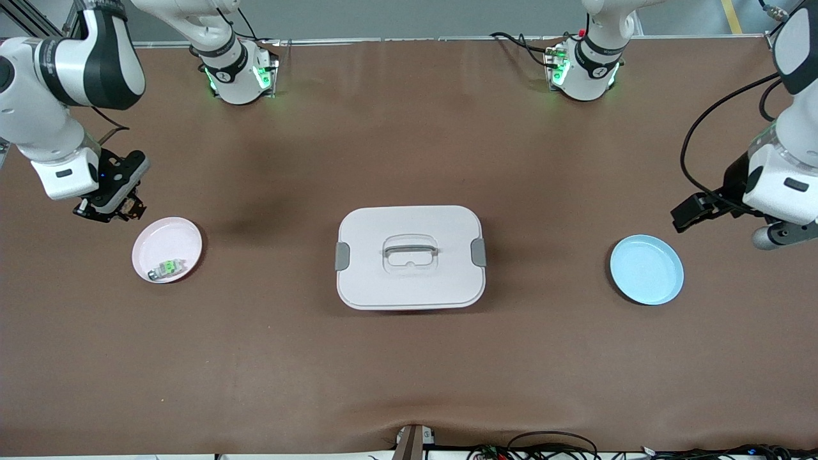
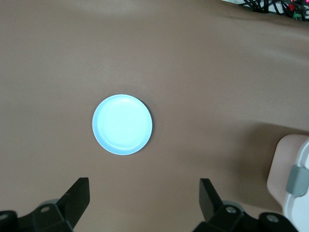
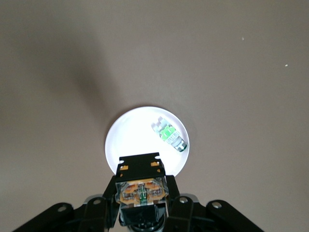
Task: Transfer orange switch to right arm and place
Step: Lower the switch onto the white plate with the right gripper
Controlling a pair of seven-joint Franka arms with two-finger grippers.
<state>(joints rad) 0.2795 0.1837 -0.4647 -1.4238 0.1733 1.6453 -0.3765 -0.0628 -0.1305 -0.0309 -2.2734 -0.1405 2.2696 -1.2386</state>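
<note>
Gripping the orange switch [image 3: 141, 189], a tiny blocky black part with an orange middle, in the right pincer [image 3: 141, 193], clamped tight, hanging over the rim of the pink plate [image 1: 182, 236] at the right arm's end of the counter [image 1: 409, 358]. Lying in that plate, a similar part with a green middle [image 1: 166, 268]. Sitting mid-counter, a white lidded box [image 1: 409, 257] with grey latches. Waiting over the blue plate [image 1: 646, 269], the left pincer [image 2: 145, 193], spread wide and holding nothing. Covering the counter, a brown mat; trailing along its near edge, cables [image 1: 549, 447].
</note>
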